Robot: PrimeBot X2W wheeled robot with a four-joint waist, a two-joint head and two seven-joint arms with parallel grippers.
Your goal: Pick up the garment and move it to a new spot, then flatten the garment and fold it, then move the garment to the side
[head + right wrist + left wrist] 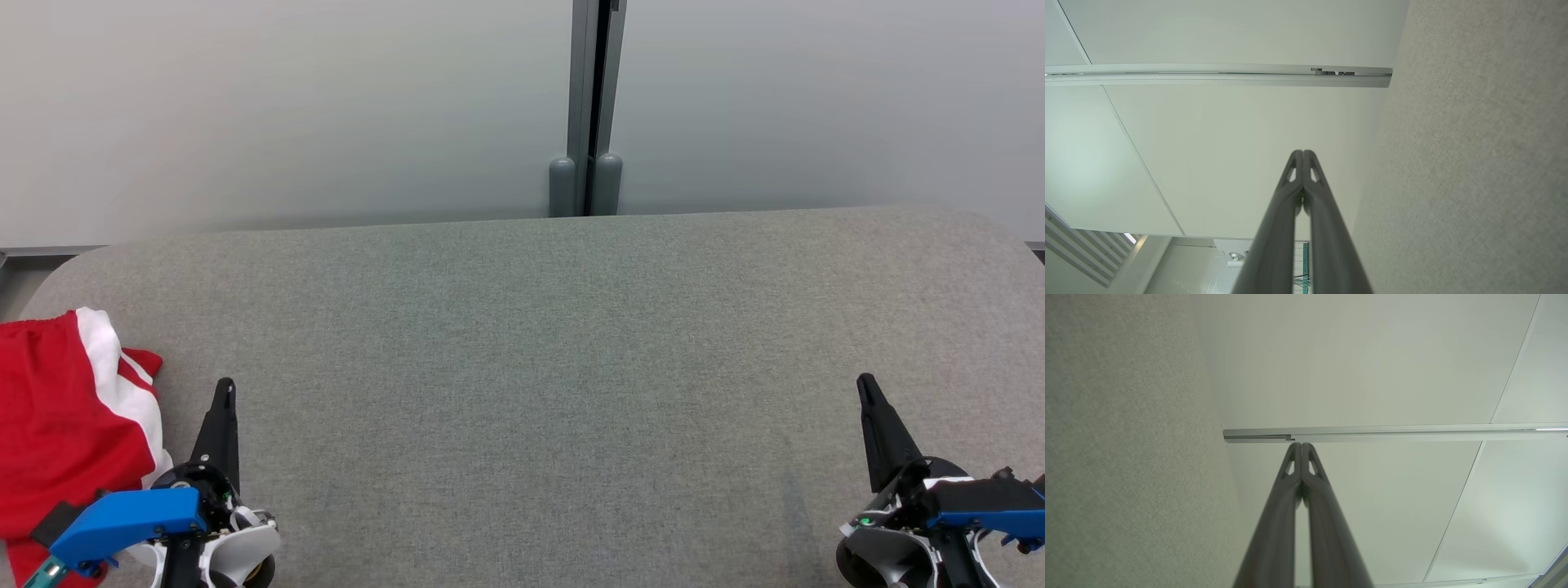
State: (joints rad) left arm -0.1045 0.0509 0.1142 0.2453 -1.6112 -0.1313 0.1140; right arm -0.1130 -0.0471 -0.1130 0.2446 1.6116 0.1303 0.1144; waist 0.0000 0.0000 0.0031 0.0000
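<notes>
Grey fabric-covered surface [531, 343] before a pale panelled wall [286, 106]. Fingers pressed together and empty, the left gripper [224, 385] sits at the surface's near left corner. The right gripper [865, 382], likewise closed on nothing, sits at its near right corner. Crumpled at the surface's left edge, just beside the left gripper, lies the red garment [57, 408] with white stripes. It is cut off by the frame, and its lower part is hidden behind that gripper's blue housing [131, 518].

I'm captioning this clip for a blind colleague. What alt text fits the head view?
A red and white garment lies at the left edge of a grey fabric surface, beside the shut left gripper. The shut right gripper sits at lower right, holding nothing, with a pale wall behind.
</notes>
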